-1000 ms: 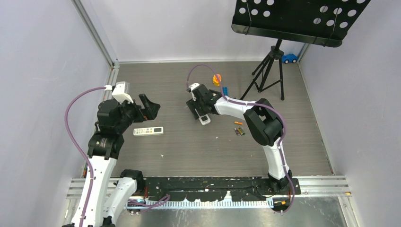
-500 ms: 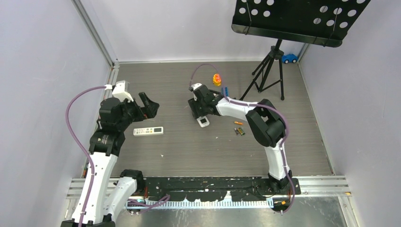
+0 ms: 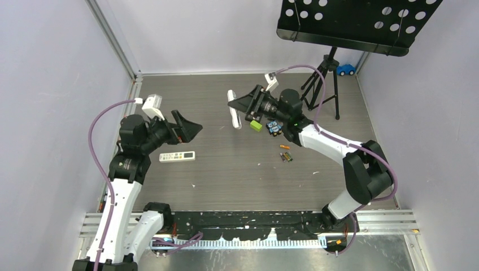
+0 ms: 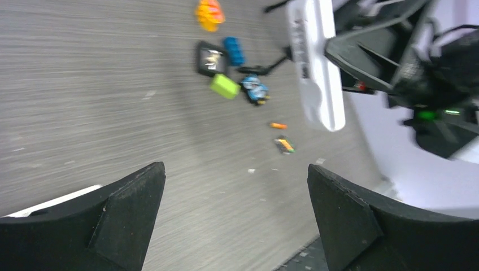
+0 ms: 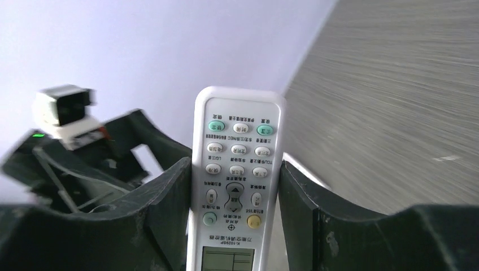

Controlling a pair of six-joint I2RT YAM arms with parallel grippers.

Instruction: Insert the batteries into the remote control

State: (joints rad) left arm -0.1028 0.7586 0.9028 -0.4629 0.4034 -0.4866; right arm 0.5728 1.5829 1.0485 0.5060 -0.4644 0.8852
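Right gripper: clamped on the remote control, 1 finger on each long edge, holding it clear of the table. The right wrist view shows the button face and display turned toward that camera. The plain back therefore most likely faces the left arm, which would suit a handover or work on the battery recess.

Left gripper: fingers wide apart, holding nothing, aimed across the table toward the remote control and well apart from it.

Batteries: lying loose on the table near the right arm, 1 orange one just beyond a dark cluster. None is in either gripper or in the remote control.

A 2nd, slimmer remote lies flat below the left gripper, untouched. A green block and a blue toy sit beneath the right gripper.

Assessment: loading has not begun. Whether the battery cover is on cannot be told.
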